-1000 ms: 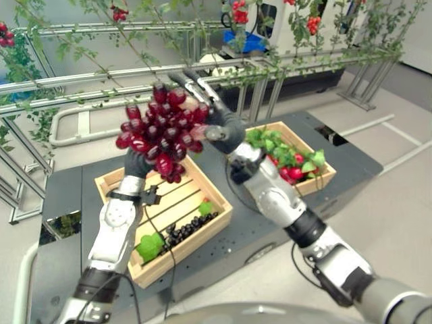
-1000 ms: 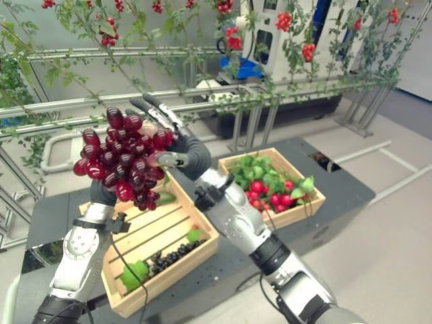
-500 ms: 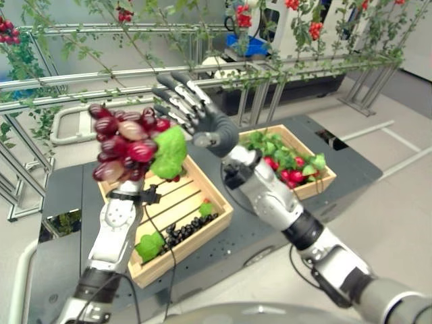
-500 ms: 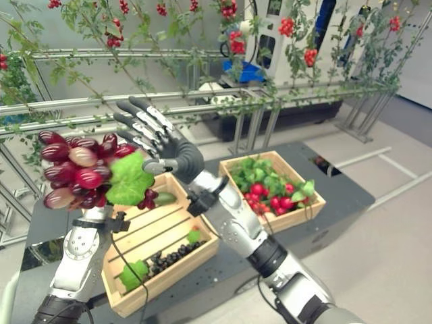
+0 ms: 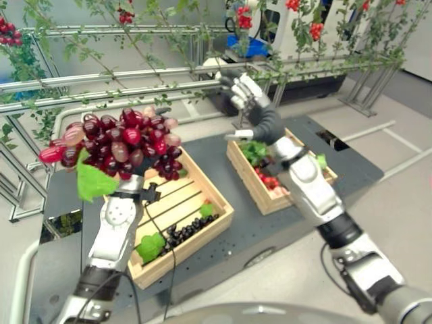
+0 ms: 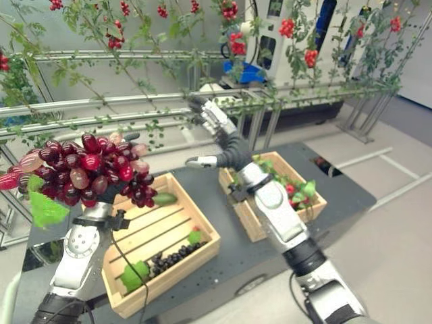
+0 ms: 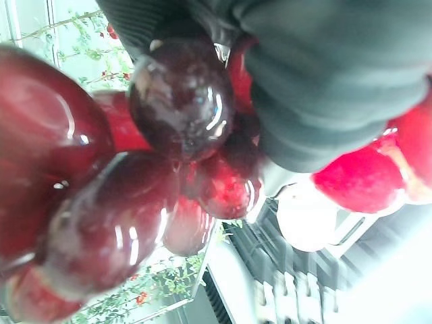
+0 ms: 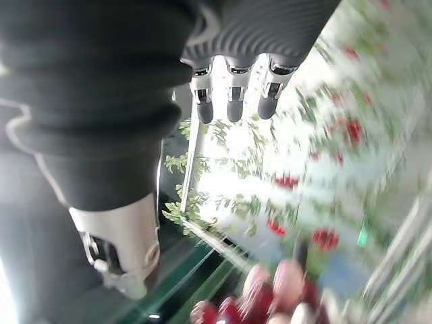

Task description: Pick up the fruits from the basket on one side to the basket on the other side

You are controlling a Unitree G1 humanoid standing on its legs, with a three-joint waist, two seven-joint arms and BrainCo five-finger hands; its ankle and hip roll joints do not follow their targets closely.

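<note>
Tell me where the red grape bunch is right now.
In the eye views the red grape bunch is on the robot's left, held up by the left hand above the left basket, apart from the right hand.

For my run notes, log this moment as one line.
left hand: holds dark red grape bunch above left wooden basket | right hand: open, raised over right wooden basket

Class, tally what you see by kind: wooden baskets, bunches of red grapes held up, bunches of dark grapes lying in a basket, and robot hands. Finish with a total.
Wooden baskets: 2
Red grape bunches: 1
Dark grape bunches: 1
Robot hands: 2
Total: 6
</note>
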